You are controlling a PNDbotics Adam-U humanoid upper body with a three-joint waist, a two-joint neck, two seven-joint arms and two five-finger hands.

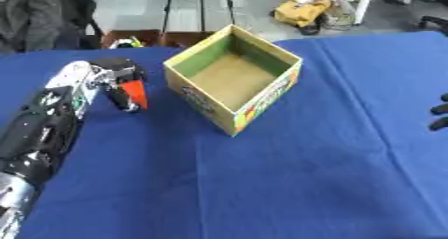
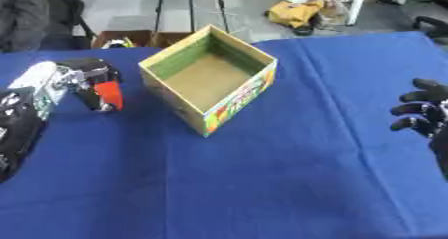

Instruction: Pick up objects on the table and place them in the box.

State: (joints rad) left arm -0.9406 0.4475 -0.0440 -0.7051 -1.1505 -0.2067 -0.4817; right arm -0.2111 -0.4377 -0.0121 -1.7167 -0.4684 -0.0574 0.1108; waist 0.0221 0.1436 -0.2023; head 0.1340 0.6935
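Beside box [image 1: 234, 78], illegible print

1. My left hand [image 2: 92, 85] curls its fingers round a small orange-red object [image 2: 108, 94], low over the blue tablecloth [image 2: 262, 183].
2. The open square cardboard box [image 2: 208, 78] with green inner walls stands just right of it, apart.
3. My right hand [image 2: 426, 114] rests idle at the right edge, fingers relaxed.

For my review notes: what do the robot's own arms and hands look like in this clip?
The left arm is a bulky black forearm with silver-white sections near the wrist and a small green mark on its side. The left hand is black with silver at the knuckles. The right hand shows only as black, rounded fingers at the picture's right edge; its arm is barely visible.
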